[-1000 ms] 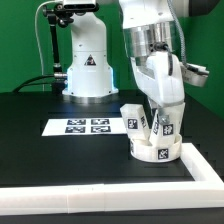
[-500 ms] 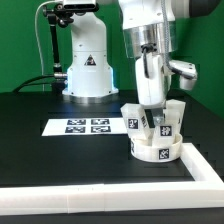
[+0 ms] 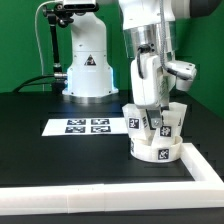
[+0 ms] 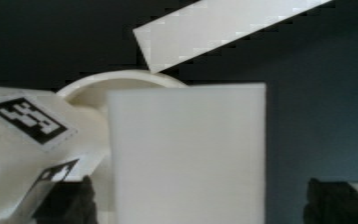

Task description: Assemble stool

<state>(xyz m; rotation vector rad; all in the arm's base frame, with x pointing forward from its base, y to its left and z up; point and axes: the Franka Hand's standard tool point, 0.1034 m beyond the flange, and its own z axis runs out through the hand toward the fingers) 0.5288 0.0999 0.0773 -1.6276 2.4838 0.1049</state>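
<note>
Exterior view, seen from off the arm: my gripper (image 3: 153,108) hangs straight down over the stool (image 3: 155,138), which sits on the black table (image 3: 40,150) toward the exterior view's right, tucked into the corner of the long white L-shaped border wall (image 3: 90,196). The stool is upside down: its thick round seat (image 3: 156,153) lies flat, and chunky white legs with black-and-white tags stand up from it. One leg (image 3: 134,117) stands toward the exterior view's left and another leg (image 3: 174,120) toward its right. Between them is the leg I am working on (image 3: 155,124).

Compared with a second ago, my wrist has turned, so the side bracket now points to the exterior view's right, while my height over the seat looks the same. In the last half second my fingers have opened wider and my hand has turned a little. I judge this to be a twist, screwing the middle leg into the seat, and that the turn is over.

Wrist view: the leg (image 4: 190,155) fills the centre as a pale upright block, with one dark finger (image 4: 69,203) on one side and the other (image 4: 341,200) on the opposite side. My fingers stand open on both sides of this leg, though the picture is blurred. Behind it curves the seat rim (image 4: 114,85), a tagged leg (image 4: 30,120) beside it, and a strip of the border wall (image 4: 229,30).

The marker board (image 3: 82,126) lies flat, well apart from the stool, toward the exterior view's left.
</note>
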